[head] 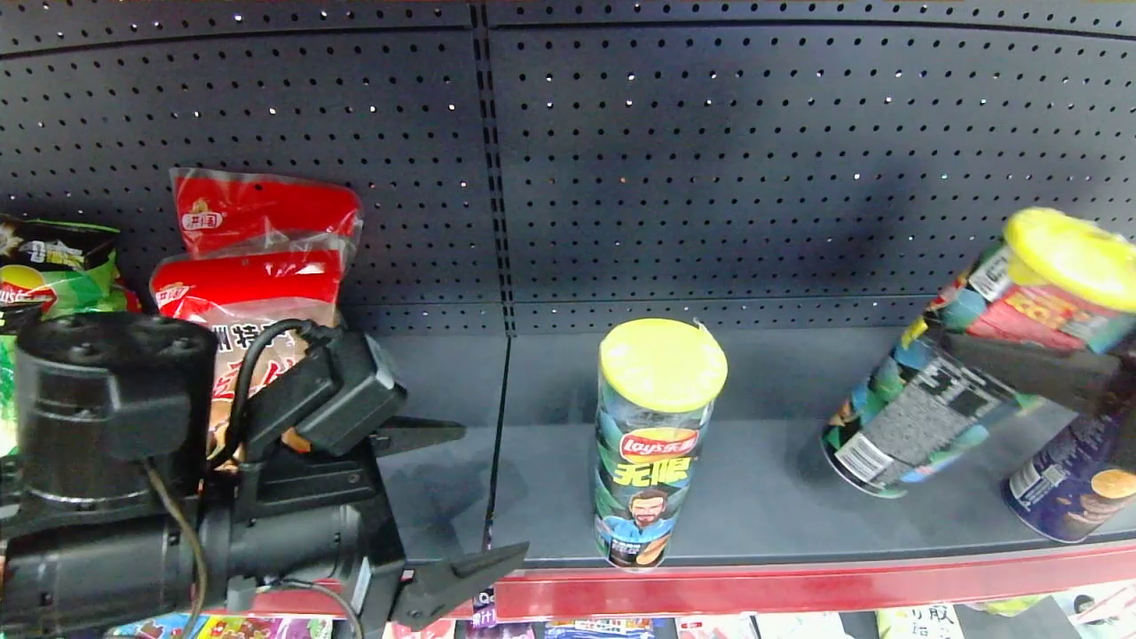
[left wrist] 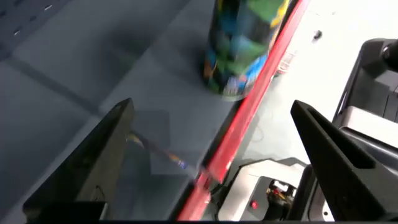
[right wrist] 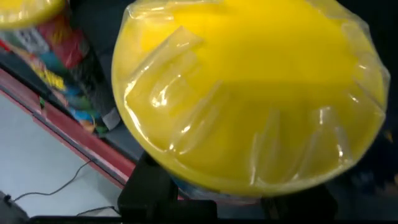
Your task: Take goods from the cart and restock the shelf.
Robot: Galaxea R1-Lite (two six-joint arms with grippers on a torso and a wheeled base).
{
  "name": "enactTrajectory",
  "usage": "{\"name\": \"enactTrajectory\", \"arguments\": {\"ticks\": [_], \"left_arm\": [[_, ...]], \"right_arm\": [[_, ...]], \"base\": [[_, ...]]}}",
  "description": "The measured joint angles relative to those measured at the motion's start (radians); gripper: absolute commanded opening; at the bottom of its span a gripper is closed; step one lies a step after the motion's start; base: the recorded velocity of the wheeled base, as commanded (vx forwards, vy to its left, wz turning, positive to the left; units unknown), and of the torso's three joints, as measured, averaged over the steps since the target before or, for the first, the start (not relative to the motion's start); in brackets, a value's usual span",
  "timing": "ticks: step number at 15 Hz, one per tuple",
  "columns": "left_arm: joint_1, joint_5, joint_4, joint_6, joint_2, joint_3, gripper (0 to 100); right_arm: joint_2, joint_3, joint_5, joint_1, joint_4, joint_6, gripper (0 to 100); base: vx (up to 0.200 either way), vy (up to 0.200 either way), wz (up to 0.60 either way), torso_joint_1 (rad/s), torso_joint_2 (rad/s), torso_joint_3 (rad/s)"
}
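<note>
**Right gripper holds a tilted can at the shelf; left gripper is open**

In your head view, the left gripper (head: 493, 491) sits low at the left above the shelf (head: 781, 497), its fingers spread wide with nothing between them. Behind it, red snack bags (head: 257, 257) and a green bag (head: 53, 266) lean on the pegboard. An upright can (head: 657, 444) with a yellow lid stands at the red front edge (head: 799, 581). Well apart to its right, the tilted can (head: 932, 390) leans over, with the right gripper (head: 1029, 373) clamped across it. A dark blue can (head: 1074, 479) stands just beside it.

In your left wrist view, the left gripper (left wrist: 212, 107) gapes wide over the shelf board, and the upright can (left wrist: 242, 50) stands beyond it by the red front edge (left wrist: 249, 118).

In your right wrist view, the tilted can (right wrist: 249, 93) shows its yellow lid close up, with the right gripper (right wrist: 217, 205) closed on it. A second can (right wrist: 56, 56) stands near the red front edge (right wrist: 81, 137).
</note>
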State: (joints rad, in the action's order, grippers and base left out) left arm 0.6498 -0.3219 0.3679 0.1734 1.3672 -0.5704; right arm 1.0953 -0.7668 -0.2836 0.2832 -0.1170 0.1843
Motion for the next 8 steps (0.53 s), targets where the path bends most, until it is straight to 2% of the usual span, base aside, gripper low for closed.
{"name": "enactTrajectory", "arguments": {"ticks": [3,8], "left_arm": [[-0.004,0.051,-0.001,-0.010,-0.087,0.044,100],[-0.004,0.066,-0.017,-0.010,-0.124,0.050,100]], "right_arm": [[0.213,-0.127,-0.007,0.099,-0.051,0.004,0],[0.443,-0.292,-0.053,0.147,-0.061,0.033,0]], "base": [[0.000,0.000,0.00,0.000,0.00,0.000],[0.000,0.000,0.00,0.000,0.00,0.000]]}}
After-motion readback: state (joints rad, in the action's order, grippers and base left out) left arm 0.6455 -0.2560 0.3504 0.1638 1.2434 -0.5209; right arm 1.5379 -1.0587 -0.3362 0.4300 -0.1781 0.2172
